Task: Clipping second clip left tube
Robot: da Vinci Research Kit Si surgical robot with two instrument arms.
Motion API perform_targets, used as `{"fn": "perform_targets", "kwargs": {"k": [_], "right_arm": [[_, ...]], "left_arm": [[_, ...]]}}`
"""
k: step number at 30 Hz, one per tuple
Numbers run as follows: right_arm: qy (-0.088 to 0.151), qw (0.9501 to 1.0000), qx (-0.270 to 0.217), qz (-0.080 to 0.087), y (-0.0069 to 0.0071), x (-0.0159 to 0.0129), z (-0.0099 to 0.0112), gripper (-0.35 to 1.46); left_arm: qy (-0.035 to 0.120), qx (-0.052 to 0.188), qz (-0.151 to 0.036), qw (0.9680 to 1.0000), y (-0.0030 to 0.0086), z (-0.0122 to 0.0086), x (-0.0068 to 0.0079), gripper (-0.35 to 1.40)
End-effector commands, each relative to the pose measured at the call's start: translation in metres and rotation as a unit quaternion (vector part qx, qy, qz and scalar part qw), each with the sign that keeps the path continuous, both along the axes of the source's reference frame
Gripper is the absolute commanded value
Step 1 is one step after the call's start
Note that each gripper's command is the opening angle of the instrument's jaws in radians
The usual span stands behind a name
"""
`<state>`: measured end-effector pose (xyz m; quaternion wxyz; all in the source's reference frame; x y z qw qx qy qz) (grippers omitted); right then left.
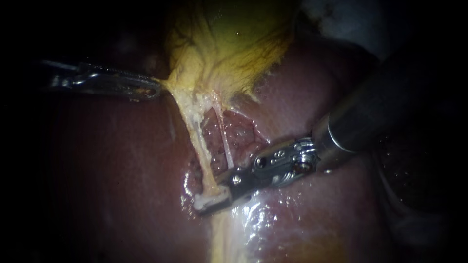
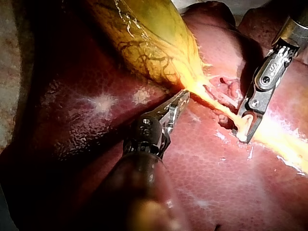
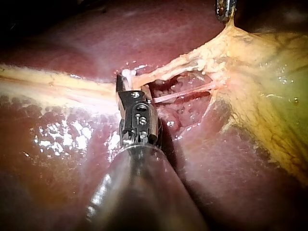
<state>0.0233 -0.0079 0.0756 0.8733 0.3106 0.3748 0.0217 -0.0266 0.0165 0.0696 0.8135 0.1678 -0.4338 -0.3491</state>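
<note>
The yellow gallbladder [image 1: 234, 44] tapers down into two pale tubes over the liver [image 1: 112, 170]. The thicker left tube [image 1: 197, 141] runs down to my right instrument [image 1: 210, 203], whose jaws are open around its lower end with an open white clip between them. The thin right tube [image 1: 223, 136] lies just beside it, free. My left instrument [image 1: 155, 90] is shut on the gallbladder's neck and holds it taut. The left wrist view shows the left instrument [image 2: 182, 96] on that neck and the right instrument [image 2: 245, 132] across the tube. In the right wrist view the right instrument [image 3: 122, 77] sits on the tube.
Wet, glistening liver surface surrounds the tubes, with a raw dissected pocket [image 1: 234, 136] between and behind them. A pale yellow band of tissue [image 1: 222, 238] continues below the right instrument's jaws. The right instrument's dark shaft [image 1: 380, 107] fills the upper right.
</note>
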Motion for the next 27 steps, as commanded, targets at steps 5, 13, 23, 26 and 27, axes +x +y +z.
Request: {"fn": "perform_targets", "kwargs": {"k": [5,13,23,26,27], "right_arm": [[0.009,0.9999,0.008,0.006,0.0007,0.0001,-0.0002,0.32],[0.059,0.9958,0.037,0.059,0.0017,0.0,0.0006,0.59],[0.078,0.9813,0.119,0.13,0.0032,-0.0011,0.0016,0.6],[0.093,0.973,0.157,0.142,0.0032,-0.0012,0.0017,0.6],[0.098,0.9703,0.168,0.144,0.0032,-0.0012,0.0017,0.6]], "left_arm": [[0.0,0.0,0.0,1.0,0.0,0.0,0.0,-0.35],[0.0,0.0,0.0,1.0,0.0,0.0,0.0,-0.35],[0.0,0.0,0.0,1.0,0.0,0.0,0.0,-0.35],[0.0,0.0,0.0,1.0,0.0,0.0,0.0,-0.35],[0.0,0.0,0.0,1.0,0.0,0.0,0.0,-0.35]]}}
